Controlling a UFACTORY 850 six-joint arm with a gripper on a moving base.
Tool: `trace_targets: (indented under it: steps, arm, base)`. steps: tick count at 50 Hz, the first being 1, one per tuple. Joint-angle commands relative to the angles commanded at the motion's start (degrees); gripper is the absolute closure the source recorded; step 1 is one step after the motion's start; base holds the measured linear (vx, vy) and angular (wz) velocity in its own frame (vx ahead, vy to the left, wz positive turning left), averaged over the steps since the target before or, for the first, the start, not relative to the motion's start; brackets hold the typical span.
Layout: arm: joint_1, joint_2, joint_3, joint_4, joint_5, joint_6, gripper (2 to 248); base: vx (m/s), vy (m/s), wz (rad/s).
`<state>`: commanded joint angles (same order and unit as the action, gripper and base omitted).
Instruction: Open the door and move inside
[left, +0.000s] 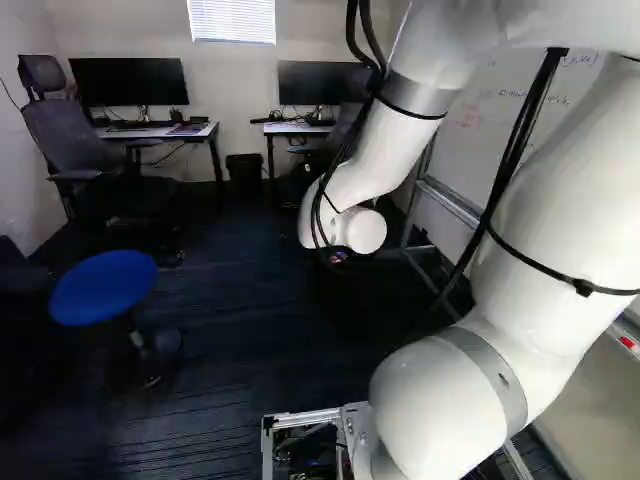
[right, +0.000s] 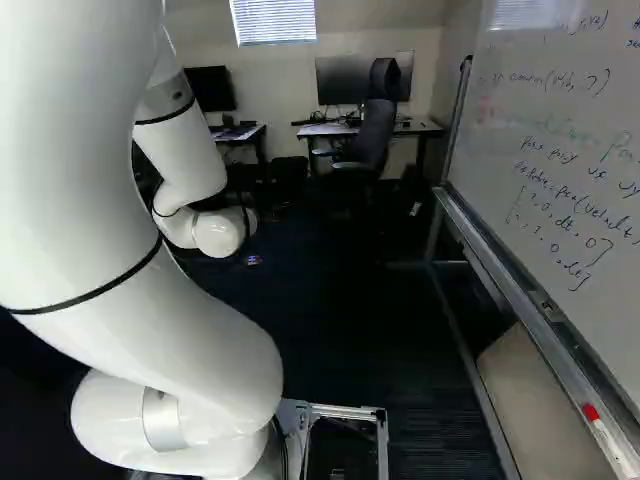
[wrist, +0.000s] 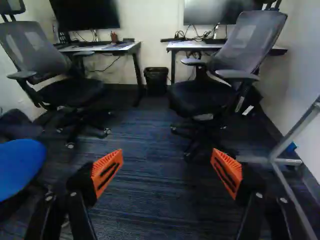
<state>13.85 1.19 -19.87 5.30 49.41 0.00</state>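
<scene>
Left base view, unlike right, shows blue stool (left: 103, 287).

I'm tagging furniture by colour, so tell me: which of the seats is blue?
The stool, at the left of the left base view: round, with no back showing. The desk chairs are dark and have tall backs.

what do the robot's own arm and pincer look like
The arm is smooth, rounded and white with grey bands at its joints; black cables and thin black ties run along it. The pincer is black, with two ridged, orange, dark-slotted pads.
</scene>
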Motion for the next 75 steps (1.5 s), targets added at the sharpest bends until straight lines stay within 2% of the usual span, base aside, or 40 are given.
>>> trace_targets:
  steps: [15,35,46,61,75]
  arm:
    - [-3.0,3.2,3.2,-1.1,0.1,0.0,3]
    - [-8.6,9.2,9.3,-3.3,0.4,0.0,3]
    - [-11.0,11.7,11.8,-4.2,0.5,0.0,3]
    - [-13.1,14.0,14.0,-5.0,0.6,0.0,3]
    - [-13.8,14.8,14.9,-5.3,0.6,0.0,3]
  base:
    - [0.000,0.000,0.000]
    - [0.000,0.000,0.000]
    - [0.000,0.000,0.000]
    - [0.000,0.000,0.000]
    - [0.000,0.000,0.000]
